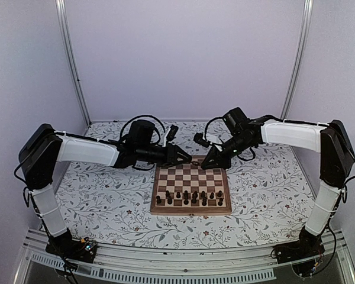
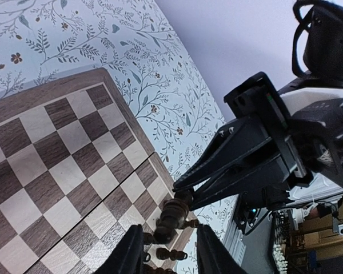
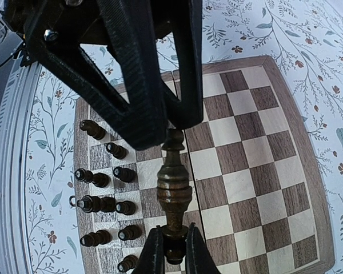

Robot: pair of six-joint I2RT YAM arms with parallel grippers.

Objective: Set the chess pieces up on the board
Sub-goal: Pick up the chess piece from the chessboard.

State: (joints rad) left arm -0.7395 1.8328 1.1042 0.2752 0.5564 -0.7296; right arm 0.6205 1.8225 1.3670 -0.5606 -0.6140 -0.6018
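Observation:
The wooden board [image 1: 191,176] lies between the arms; several dark chess pieces [image 1: 192,197] stand in its two near rows. Both grippers meet over its far edge. My right gripper [image 3: 174,251] is shut on the base of a tall brown chess piece [image 3: 174,188] and holds it above the board [image 3: 257,171]. My left gripper [image 2: 168,251] is open, with its fingers on either side of that piece [image 2: 171,217], apart from it. The right gripper's fingers [image 2: 217,177] reach in from the right. The standing pieces also show in the right wrist view [image 3: 103,182].
The floral table surface [image 1: 106,201] surrounds the board. A metal rail [image 1: 165,254] runs along the near edge with both arm bases on it. White walls and two upright poles [image 1: 71,59] close the back.

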